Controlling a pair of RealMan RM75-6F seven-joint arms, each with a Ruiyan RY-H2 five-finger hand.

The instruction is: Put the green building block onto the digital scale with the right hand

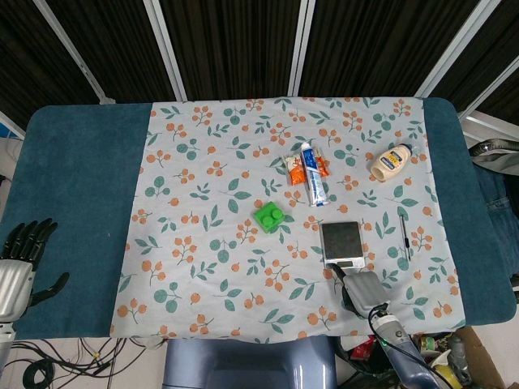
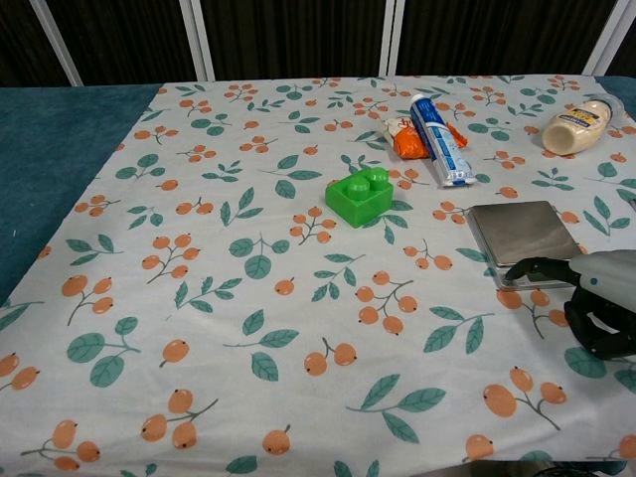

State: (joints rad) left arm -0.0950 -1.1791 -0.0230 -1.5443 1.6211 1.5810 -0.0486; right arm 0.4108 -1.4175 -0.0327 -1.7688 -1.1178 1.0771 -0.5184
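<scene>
From the head view, the block (image 1: 268, 217) sits on the floral cloth (image 1: 203, 243) near the middle of the desk (image 1: 81, 178), well apart from both hands. The scale (image 1: 342, 242) lies to its right, with its platform bare. The right hand (image 1: 362, 291) rests just below the scale's front edge; whether its fingers are spread or curled cannot be told here. The left hand (image 1: 18, 267) lies at the desk's left edge, fingers apart and holding nothing. A tube (image 1: 312, 173) and an orange packet (image 1: 298, 168) lie beyond the block, a bottle (image 1: 391, 160) to the far right, and a pen (image 1: 404, 236) right of the scale. From the chest view, the block (image 2: 361, 195) stands studs up, left of the scale (image 2: 521, 235). The right hand (image 2: 586, 303) sits at the scale's near corner, fingers curled in on nothing, one fingertip at the scale's front edge.
</scene>
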